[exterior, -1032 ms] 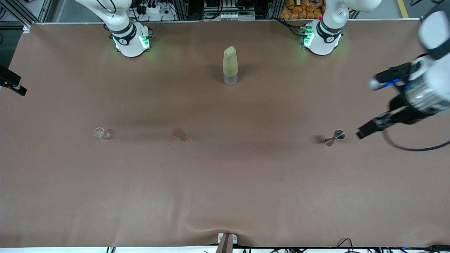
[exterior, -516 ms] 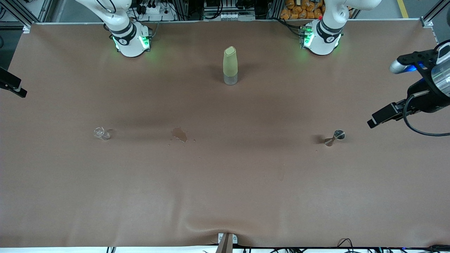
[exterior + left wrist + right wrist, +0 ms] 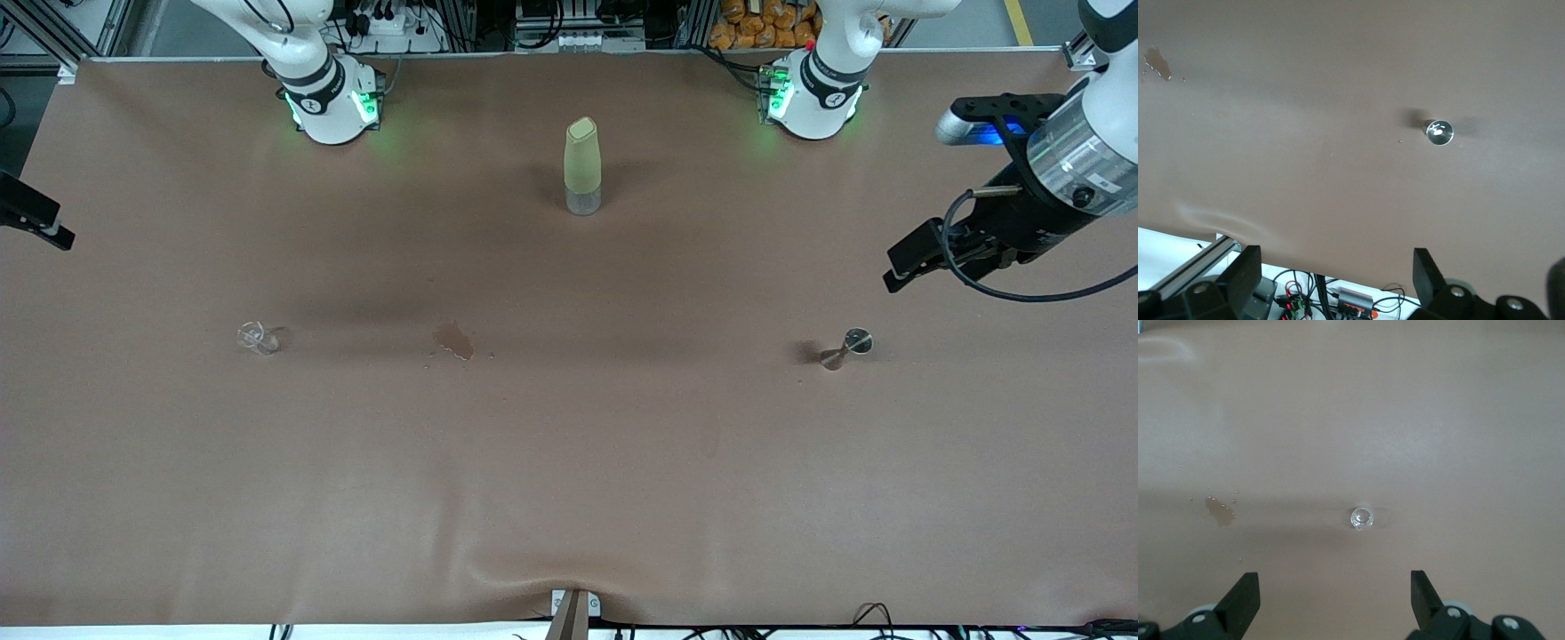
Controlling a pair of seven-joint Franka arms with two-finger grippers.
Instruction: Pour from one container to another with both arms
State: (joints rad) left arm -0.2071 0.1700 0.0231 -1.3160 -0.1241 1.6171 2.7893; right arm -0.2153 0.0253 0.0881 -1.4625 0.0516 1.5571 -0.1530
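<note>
A small clear glass cup stands toward the right arm's end of the table, and also shows in the right wrist view. A small metal measuring cup stands toward the left arm's end, and in the left wrist view I see it from above. My left gripper hangs open and empty in the air over the cloth beside the metal cup, its fingers wide apart. My right gripper is open and empty over the table's end near the glass cup, its fingers spread.
A tall bottle with an olive sleeve stands mid-table near the arms' bases. A dark wet stain marks the brown cloth between the two cups. Cables and a box lie past the cloth's front edge.
My left gripper has swung away from beside the metal cup toward the bases' edge of the table. The right gripper has barely shifted. Both stay open.
</note>
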